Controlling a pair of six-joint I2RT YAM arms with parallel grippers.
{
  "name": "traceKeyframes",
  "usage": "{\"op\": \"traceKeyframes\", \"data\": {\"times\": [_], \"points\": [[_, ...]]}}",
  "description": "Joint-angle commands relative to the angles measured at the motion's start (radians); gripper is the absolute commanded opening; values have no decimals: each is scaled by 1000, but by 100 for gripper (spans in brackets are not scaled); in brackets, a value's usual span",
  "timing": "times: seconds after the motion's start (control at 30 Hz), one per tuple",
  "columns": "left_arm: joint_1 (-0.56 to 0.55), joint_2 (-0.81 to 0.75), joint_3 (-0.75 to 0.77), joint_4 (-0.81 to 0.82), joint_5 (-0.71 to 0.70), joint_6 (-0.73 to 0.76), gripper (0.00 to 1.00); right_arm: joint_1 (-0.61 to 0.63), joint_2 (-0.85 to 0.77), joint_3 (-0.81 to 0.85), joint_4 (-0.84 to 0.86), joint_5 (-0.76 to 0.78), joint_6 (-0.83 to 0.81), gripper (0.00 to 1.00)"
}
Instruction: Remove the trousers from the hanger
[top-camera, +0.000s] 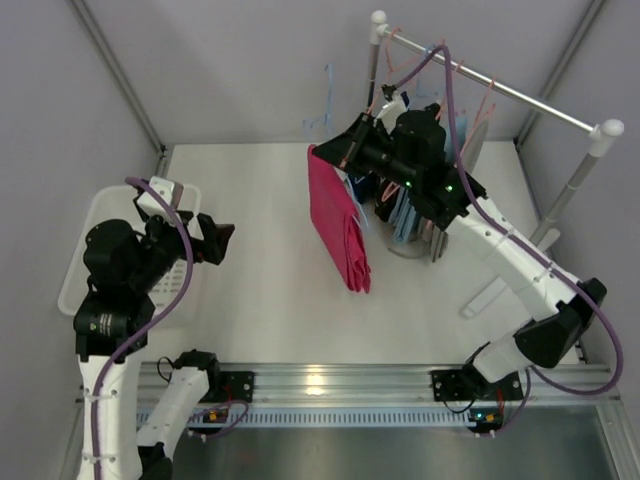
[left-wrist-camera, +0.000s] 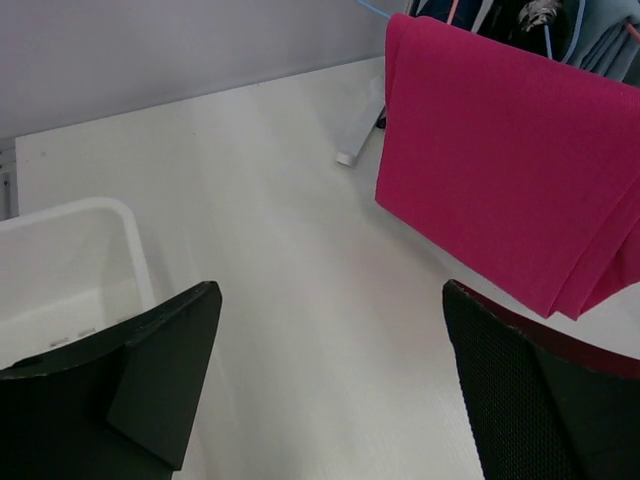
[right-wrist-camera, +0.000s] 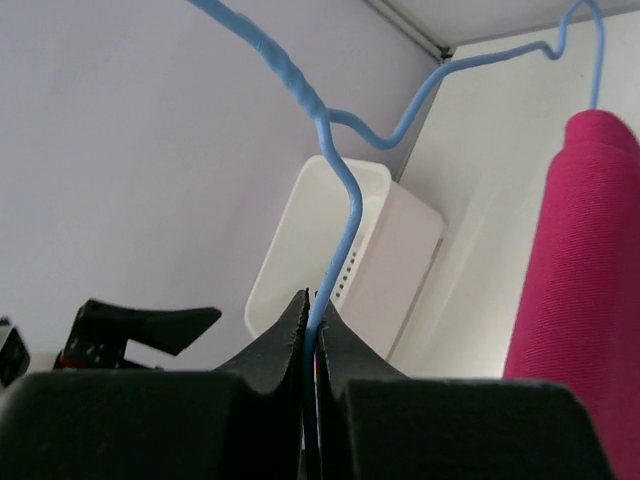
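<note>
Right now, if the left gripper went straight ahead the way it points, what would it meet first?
Probably the pink trousers draped on the blue hanger. The left gripper is open and aimed across the table at them, though depth is unclear.

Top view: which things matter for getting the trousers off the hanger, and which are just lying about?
Job:
pink trousers
light-blue hanger
right gripper, shut on the hanger's wire
left gripper, open

Lying about:
white basket
clothes rail
blue garments on the rail
</note>
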Motion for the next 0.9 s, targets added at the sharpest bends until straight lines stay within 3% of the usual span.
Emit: {"op": "traceKeyframes", "data": {"times": [0.0, 0.33, 0.57, 0.7, 0.87], "points": [[4, -14, -50, 134, -36, 31, 96, 56, 54, 188, 97, 133, 32, 0], [3, 5, -216, 535, 29, 14, 93, 151, 316, 566, 50, 294, -20, 0], [-63, 31, -325, 608, 38, 69, 92, 196, 418, 715, 62, 411, -90, 0], [-166, -21, -420, 602, -36, 158, 93, 214, 461, 776, 100, 466, -132, 0], [-192, -96, -515, 539, -30, 195, 93, 223, 505, 824, 127, 528, -183, 0]]}}
